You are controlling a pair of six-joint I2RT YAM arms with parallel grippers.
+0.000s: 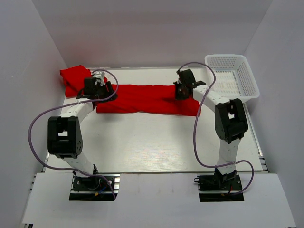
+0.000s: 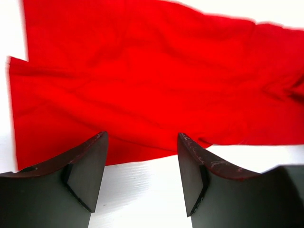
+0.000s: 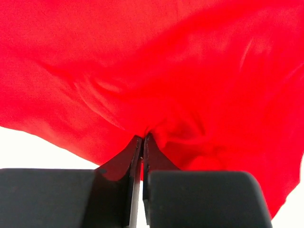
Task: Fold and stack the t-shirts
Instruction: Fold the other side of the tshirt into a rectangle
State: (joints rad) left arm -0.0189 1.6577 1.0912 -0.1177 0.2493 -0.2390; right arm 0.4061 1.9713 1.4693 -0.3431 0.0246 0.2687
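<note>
Your right gripper (image 3: 142, 140) pinches the stretched t-shirt (image 1: 142, 99) lying across the far table (image 1: 156, 142), your left gripper (image 2: 141, 137) gapes wide at its other end, second t-shirt (image 1: 71, 78) bunched just behind, mesh basket (image 1: 235, 76) in the far right corner

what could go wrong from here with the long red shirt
The right end effector is shut on just a small pinch of the long bright red cloth t-shirt, which may slip free when pulled. The left end effector is open, holding nothing, so a one-sided pull could drag and skew the shirt.
</note>
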